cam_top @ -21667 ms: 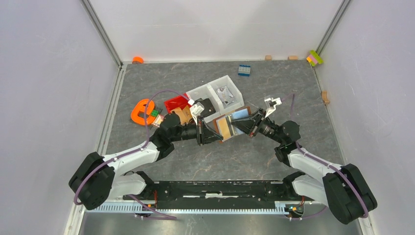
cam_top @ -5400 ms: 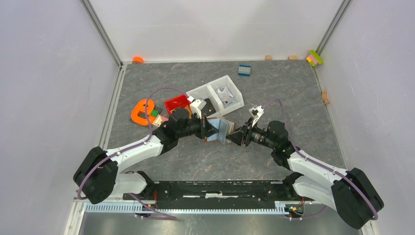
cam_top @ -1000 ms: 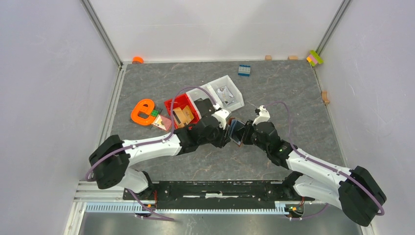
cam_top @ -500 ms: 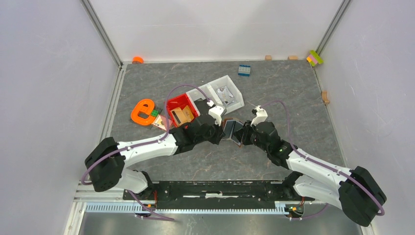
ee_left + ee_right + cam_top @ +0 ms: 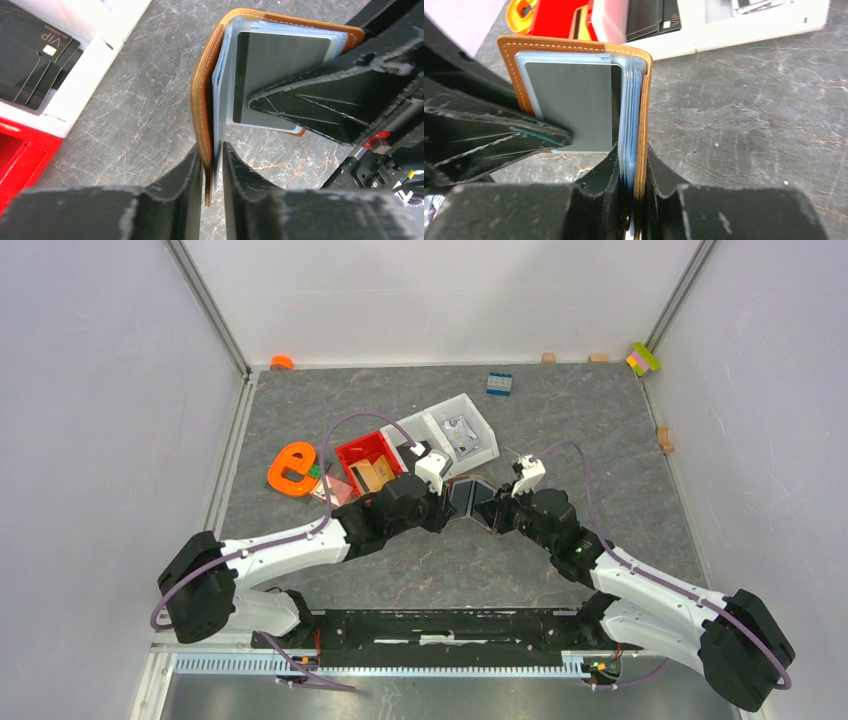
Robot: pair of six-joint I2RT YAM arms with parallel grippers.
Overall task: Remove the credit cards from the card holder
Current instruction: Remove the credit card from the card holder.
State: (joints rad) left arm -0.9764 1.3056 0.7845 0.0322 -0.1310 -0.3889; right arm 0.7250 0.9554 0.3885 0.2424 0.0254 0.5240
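Observation:
The brown card holder hangs open like a book above the table, held between both grippers. My left gripper is slightly open around one brown cover's edge in the left wrist view. My right gripper is shut on the other cover and the clear sleeves, pinching them in the right wrist view. A silvery-grey card with a dark stripe sits in a clear sleeve and also shows in the right wrist view. The orange-tan card is out of view.
A red bin holding a tan item and a white two-part bin stand just beyond the holder. Black cards lie in the white bin. An orange object lies at the left and a blue brick at the back.
Both grippers have moved lower with the holder. Its two covers have spread wider apart.

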